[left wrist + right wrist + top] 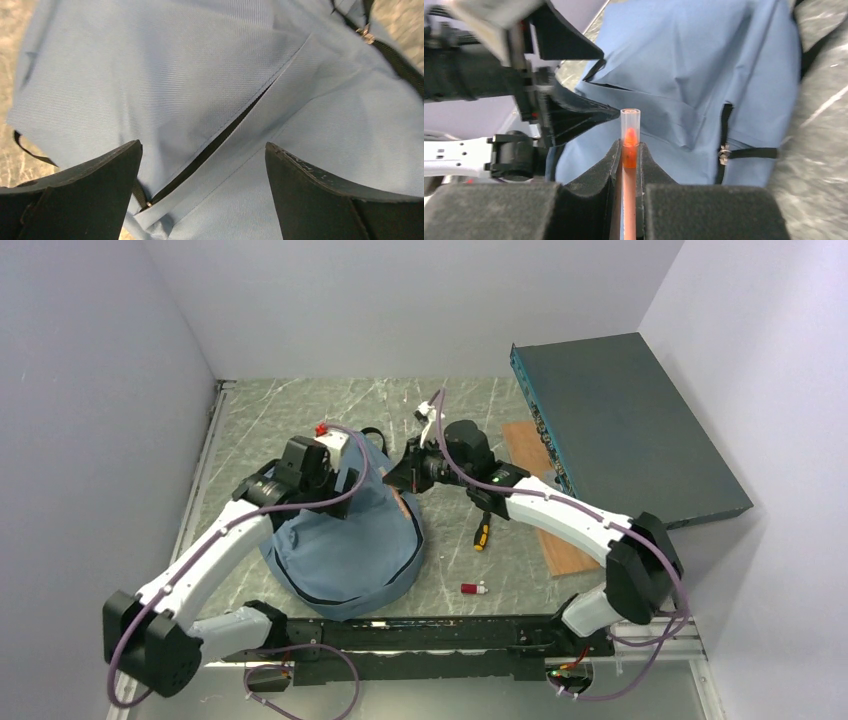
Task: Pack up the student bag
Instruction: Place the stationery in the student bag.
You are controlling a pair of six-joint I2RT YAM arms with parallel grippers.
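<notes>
The soft, finely woven dusty-blue fabric backpack (350, 545) slumps on the marbled tabletop (450, 570) beneath the left gripper (202, 146), jaws spread wide. The right gripper (630, 147) pinches a slim orange pen (629, 192), clear-capped.

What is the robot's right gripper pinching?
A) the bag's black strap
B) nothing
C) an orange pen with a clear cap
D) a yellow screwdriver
C: the right gripper is shut on the orange pen, whose clear cap sticks up out of its grip, near the student bag.
</notes>
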